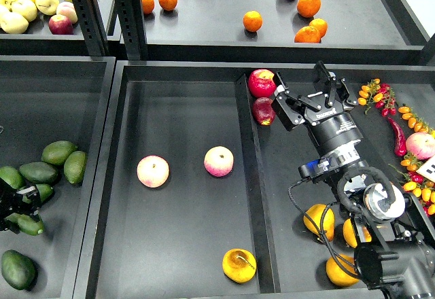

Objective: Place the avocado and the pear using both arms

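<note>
My left gripper (16, 209) sits low at the left edge of the left tray. It looks shut on a dark green avocado (31, 225), of which only one end shows below the fingers. The pear (239, 265), yellow-orange with a thin brown stem, lies at the front of the middle tray (183, 95), near the divider. My right gripper (307, 98) is open and empty. It hovers over the back of the right compartment, far behind the pear and just right of two red fruits.
Several paler avocados (58, 152) lie behind my left gripper, and one dark one (17, 270) lies in front of it. Two pink-cream fruits (153, 171) sit mid-tray. Red fruits (263, 83) are by the divider. Yellow fruits (318, 220) lie under my right arm. Oranges (253, 21) and apples are on the back shelf.
</note>
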Available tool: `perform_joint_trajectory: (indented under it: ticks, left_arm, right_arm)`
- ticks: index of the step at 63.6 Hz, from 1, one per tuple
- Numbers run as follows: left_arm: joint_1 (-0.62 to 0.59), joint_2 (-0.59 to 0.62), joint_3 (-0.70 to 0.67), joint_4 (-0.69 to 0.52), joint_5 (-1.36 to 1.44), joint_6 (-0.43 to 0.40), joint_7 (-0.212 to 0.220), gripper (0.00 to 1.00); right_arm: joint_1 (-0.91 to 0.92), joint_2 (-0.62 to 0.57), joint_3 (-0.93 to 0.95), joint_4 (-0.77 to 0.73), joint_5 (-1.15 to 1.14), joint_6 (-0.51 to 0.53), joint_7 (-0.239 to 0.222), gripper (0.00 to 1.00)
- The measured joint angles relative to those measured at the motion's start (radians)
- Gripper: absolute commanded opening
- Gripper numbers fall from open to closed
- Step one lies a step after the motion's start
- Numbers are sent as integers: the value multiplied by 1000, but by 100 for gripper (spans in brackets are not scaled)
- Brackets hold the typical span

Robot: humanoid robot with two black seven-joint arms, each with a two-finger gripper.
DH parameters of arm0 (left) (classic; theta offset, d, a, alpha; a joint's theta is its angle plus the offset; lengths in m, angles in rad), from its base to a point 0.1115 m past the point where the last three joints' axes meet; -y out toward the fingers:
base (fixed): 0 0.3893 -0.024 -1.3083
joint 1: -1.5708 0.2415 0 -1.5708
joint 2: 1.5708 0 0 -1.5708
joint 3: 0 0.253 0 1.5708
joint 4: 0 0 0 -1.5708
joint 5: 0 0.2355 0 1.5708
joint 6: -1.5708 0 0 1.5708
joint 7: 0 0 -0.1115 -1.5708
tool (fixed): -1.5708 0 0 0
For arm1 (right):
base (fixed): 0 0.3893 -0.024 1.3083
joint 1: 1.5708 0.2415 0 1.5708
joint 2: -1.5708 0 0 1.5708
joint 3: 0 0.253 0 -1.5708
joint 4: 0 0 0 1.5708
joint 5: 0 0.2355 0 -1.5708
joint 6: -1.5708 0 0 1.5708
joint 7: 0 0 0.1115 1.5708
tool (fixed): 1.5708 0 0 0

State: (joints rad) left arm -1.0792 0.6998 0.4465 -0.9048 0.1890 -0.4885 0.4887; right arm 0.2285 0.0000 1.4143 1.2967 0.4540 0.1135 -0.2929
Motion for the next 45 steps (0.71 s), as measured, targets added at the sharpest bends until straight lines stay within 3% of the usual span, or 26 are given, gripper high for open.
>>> perform_joint_trajectory:
  ticks: [23, 45]
  left_arm:
    - [55, -19, -26, 18, 2, 0, 0, 39]
    - [68, -23, -39, 28, 1, 0, 0, 55]
  right_arm:
    - [0, 0, -5, -3, 0, 4, 0, 100]
    - [0, 0, -8, -16, 0, 8, 0, 100]
